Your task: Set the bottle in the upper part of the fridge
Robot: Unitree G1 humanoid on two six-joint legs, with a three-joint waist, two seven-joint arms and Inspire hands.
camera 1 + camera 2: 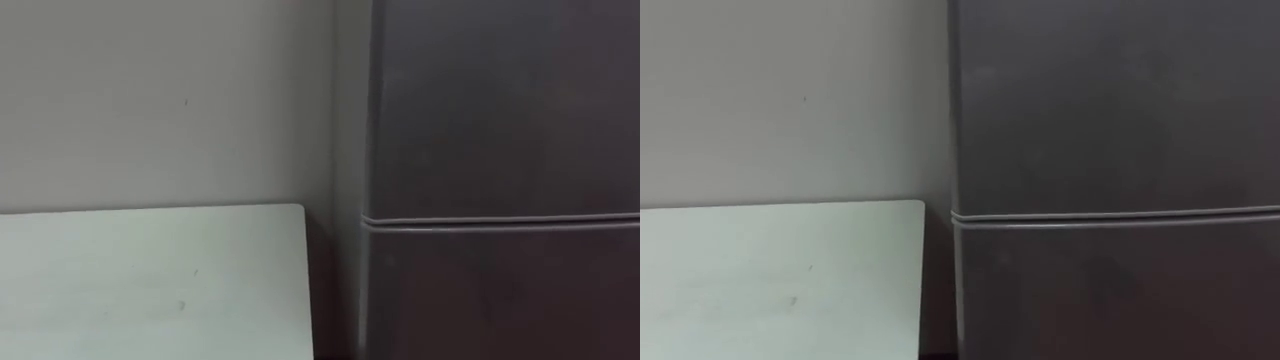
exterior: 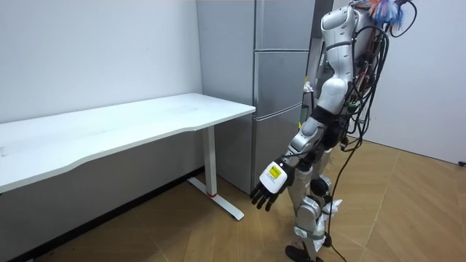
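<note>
Where the bottle is I cannot tell: the one robot hand I can see holds nothing. The tall grey fridge [image 2: 280, 80] is closed, its door panels flush, with a thin pale door seam [image 1: 500, 220] between two of them.

The robot stands upright on the wooden floor just before the fridge, facing it. Its left hand [image 2: 271, 185] hangs low at its side, fingers loosely spread and relaxed, empty.

This fits two stages, I judge: the bottle already shut away behind a fridge door, or the bottle elsewhere and yet to be brought. The closed door alone cannot settle which, so no next move can be named with confidence.

The eye views look closely at the fridge front and, to its left, the corner of a white table [image 1: 150, 280] against a plain wall [image 1: 150, 100]. The room view adds the whole robot, its hanging hand, and the long table standing on white legs beside the fridge.
</note>
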